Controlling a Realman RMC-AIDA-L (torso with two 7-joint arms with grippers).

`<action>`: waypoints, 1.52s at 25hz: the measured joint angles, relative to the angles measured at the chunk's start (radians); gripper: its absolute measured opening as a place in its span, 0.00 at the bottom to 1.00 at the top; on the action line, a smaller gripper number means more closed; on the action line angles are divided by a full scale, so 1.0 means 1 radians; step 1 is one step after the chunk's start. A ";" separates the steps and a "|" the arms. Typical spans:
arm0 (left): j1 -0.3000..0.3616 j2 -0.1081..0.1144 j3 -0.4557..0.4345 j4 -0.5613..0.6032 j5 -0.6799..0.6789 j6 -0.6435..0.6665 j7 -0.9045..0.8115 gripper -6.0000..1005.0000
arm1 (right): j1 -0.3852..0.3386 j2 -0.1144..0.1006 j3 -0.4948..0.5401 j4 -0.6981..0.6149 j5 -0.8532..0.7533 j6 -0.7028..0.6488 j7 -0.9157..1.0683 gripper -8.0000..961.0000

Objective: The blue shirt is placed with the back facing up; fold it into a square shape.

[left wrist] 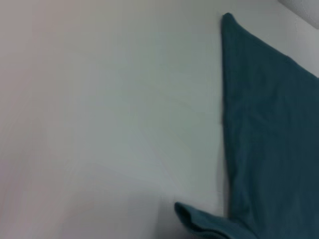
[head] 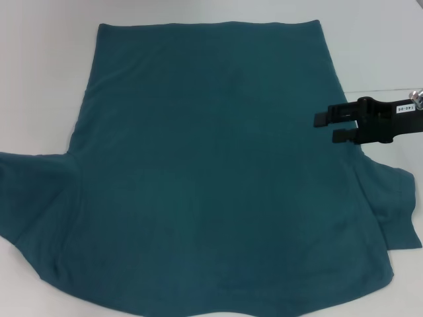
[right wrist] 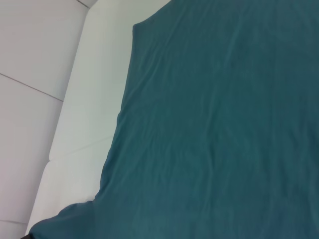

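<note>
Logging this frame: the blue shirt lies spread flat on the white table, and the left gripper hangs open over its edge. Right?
Not quite: the head view shows the right gripper, not the left, open over the shirt's edge. The shirt does lie spread flat on the white table.

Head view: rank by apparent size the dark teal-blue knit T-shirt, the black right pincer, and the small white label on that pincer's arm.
1. Dark teal-blue knit T-shirt, spread flat on the white table.
2. Black right pincer, hovering at the shirt's right edge, nearer the camera, so enlarged.
3. Small white label.
</note>
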 joint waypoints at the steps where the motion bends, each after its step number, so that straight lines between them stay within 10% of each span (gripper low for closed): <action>1: -0.003 0.001 0.002 0.006 0.004 0.011 -0.008 0.00 | 0.000 0.000 0.000 0.000 0.000 -0.001 0.000 0.76; 13: -0.114 -0.025 0.023 0.057 0.014 0.239 -0.089 0.00 | 0.003 0.005 -0.004 0.000 0.002 -0.003 0.000 0.76; 28: -0.231 -0.112 0.180 -0.093 0.017 0.045 -0.148 0.00 | -0.003 0.008 -0.002 0.003 -0.002 0.001 0.000 0.76; 38: -0.248 -0.091 0.220 -0.157 0.004 0.030 -0.094 0.03 | -0.009 0.009 0.000 0.003 -0.004 0.007 -0.003 0.76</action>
